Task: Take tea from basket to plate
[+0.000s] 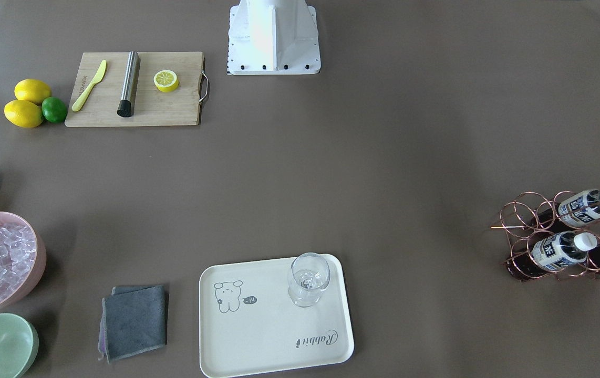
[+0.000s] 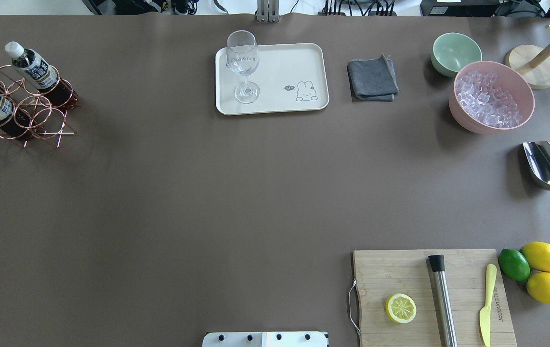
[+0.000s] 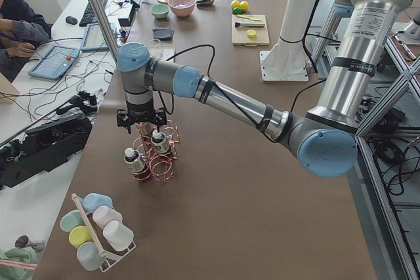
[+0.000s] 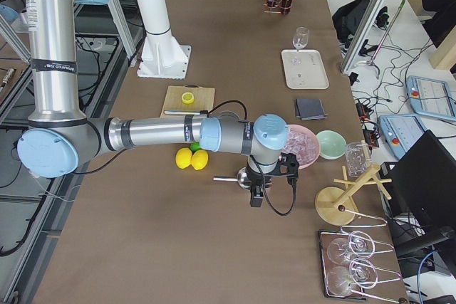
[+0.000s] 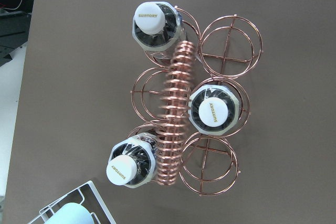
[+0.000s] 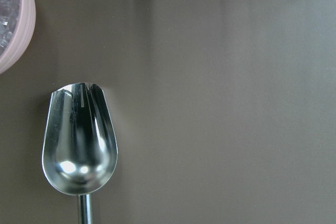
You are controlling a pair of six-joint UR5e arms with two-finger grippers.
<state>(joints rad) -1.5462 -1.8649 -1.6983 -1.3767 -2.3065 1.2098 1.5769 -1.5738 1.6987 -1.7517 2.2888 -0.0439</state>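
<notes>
Three tea bottles with white caps stand in the copper wire basket (image 5: 176, 114): one (image 5: 153, 18), a second (image 5: 215, 113) and a third (image 5: 123, 169). The basket (image 2: 39, 115) sits at the table's far left end, but on the right in the front view (image 1: 541, 231). The cream plate (image 2: 299, 58) lies at the far middle edge and carries a wine glass (image 2: 243, 62). My left gripper (image 3: 141, 122) hovers right above the basket; it is open. My right gripper (image 4: 258, 194) hangs over the metal scoop (image 6: 79, 140); it is open too.
A pink bowl of ice (image 2: 491, 96), a green bowl (image 2: 455, 53) and a grey cloth (image 2: 373, 77) lie right of the plate. A cutting board (image 2: 429, 289) with half a lemon, a knife and a steel tube lies near right. A cup rack (image 3: 98, 231) stands near the basket.
</notes>
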